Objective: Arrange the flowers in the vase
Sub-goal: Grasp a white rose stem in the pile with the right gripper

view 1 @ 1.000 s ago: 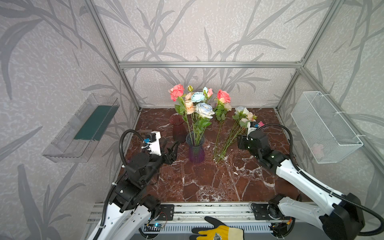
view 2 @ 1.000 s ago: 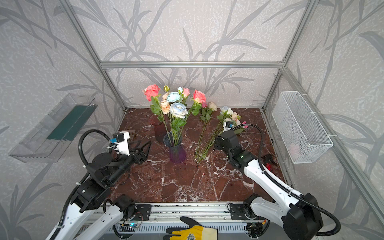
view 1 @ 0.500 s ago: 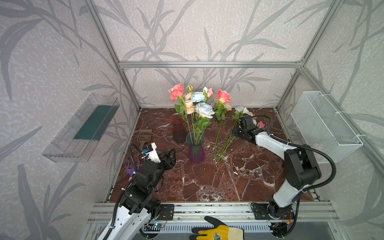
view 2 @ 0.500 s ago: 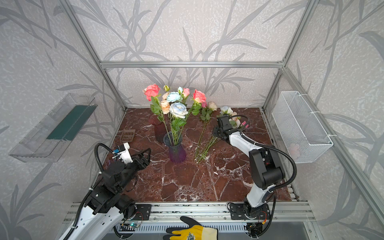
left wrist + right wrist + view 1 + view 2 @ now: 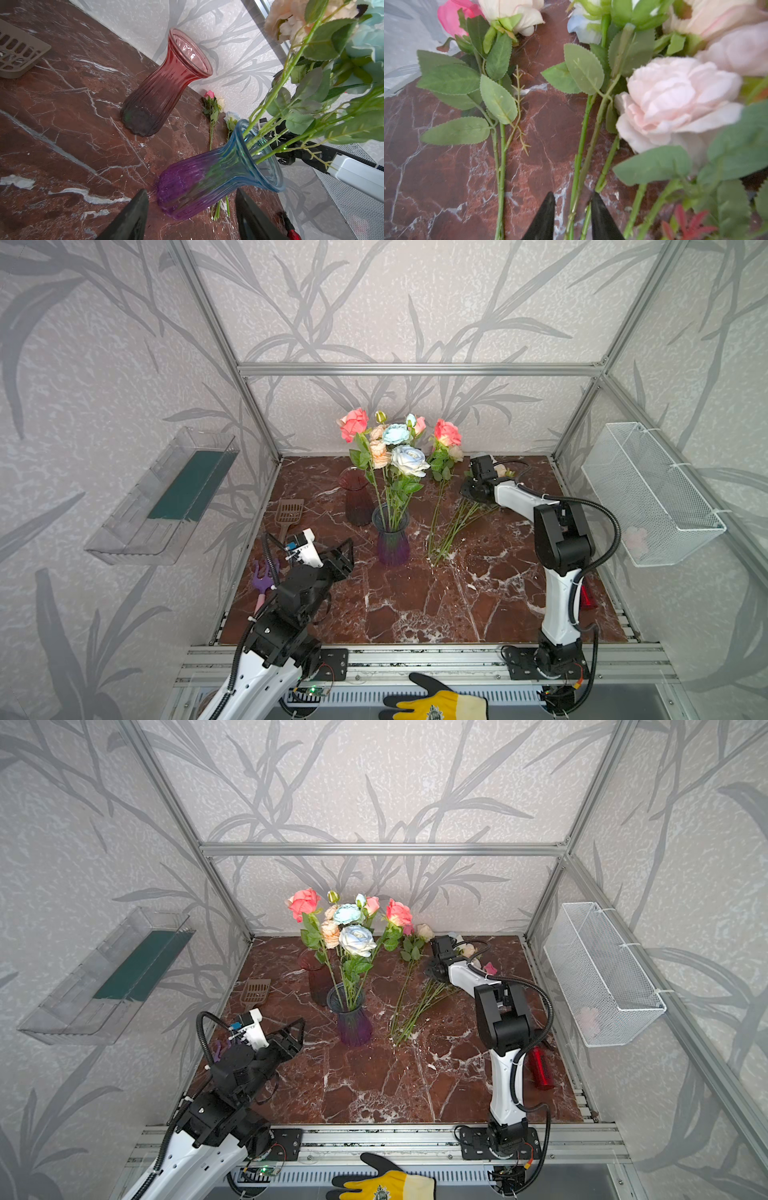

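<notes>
Left jaws gape empty; right jaws narrowly straddle flowers (image 5: 675, 99) on marble tabletop (image 5: 415, 605) within leaf-patterned walls (image 5: 415, 302).

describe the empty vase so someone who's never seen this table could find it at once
On the red marble tabletop, find the bouquet standing in the purple-and-blue vase near the middle. Just behind it and to the left stands the empty vase. Unlike its neighbour, it is dark at the base, pinkish red at the rim, and holds no stems.

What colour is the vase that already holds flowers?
The vase fades from purple base to blue rim; clearest in the left wrist view.
</notes>
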{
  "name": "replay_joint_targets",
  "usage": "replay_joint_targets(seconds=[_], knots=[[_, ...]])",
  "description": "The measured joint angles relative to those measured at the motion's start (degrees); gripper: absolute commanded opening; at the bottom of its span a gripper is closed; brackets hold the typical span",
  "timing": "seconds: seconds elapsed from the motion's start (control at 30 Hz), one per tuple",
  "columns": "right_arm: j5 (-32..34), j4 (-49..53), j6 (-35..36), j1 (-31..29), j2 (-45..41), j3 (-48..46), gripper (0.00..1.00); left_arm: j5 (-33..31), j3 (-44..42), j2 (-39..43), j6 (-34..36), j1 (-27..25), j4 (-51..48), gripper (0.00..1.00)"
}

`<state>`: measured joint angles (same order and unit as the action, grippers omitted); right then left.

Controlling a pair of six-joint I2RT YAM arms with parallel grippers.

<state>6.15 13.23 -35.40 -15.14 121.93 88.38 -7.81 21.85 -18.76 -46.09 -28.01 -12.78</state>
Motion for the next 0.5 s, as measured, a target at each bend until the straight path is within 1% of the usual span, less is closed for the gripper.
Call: replay_joint_targets(seconds=[0.17, 0.33, 0.5], knots=[[0.3, 1.2, -1.5, 0.4, 1.8, 0.9, 0.28, 0.0, 0.0, -1.1, 0.0, 0.0, 1.1, 0.67], [0.3, 1.3, -2.6, 0.8, 3.3, 1.9, 0.14, 0.0, 0.0, -2.8, 0.0, 0.0, 2.0, 0.67], [-0.2, 0.4, -3.6, 0.9, 3.3, 1.9, 0.05, 0.0, 0.1, -3.4, 0.4, 0.0, 2.2, 0.68]])
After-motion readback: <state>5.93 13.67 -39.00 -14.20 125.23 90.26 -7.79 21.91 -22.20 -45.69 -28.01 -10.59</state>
